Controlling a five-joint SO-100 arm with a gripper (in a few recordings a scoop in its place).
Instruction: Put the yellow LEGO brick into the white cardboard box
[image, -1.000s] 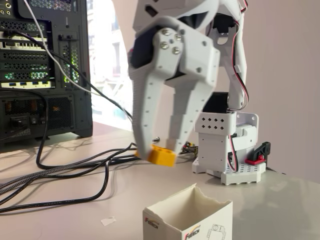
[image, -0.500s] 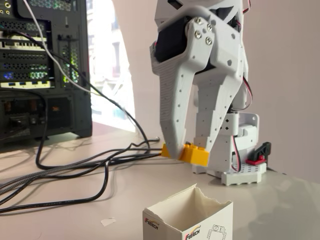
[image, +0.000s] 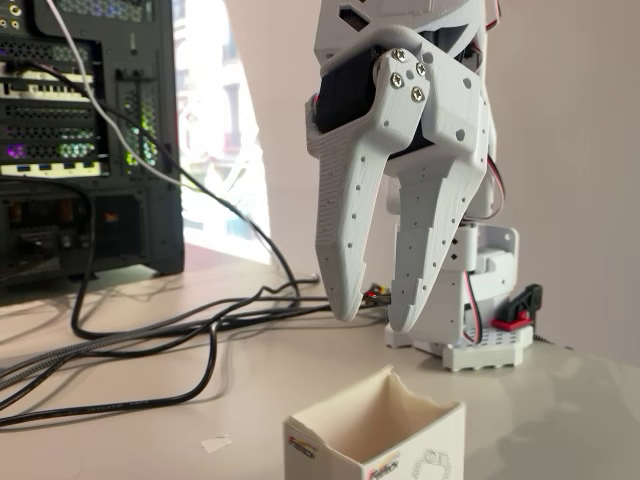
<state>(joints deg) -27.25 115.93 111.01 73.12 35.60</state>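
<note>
The white gripper (image: 373, 322) hangs above the table behind the white cardboard box (image: 376, 433), fingers spread well apart with nothing between them, touching nothing. The box sits open-topped on the table (image: 150, 440) at the bottom edge; its side carries a red-and-black logo, blurred and not readable. The yellow LEGO brick's place can't be told. Black cables (image: 150, 335) trail left toward a computer tower (image: 85, 140).

Strong daylight from the blown-out window (image: 215, 110) behind, soft shadows on the table (image: 150, 440), slightly blurred box (image: 375, 435).
</note>
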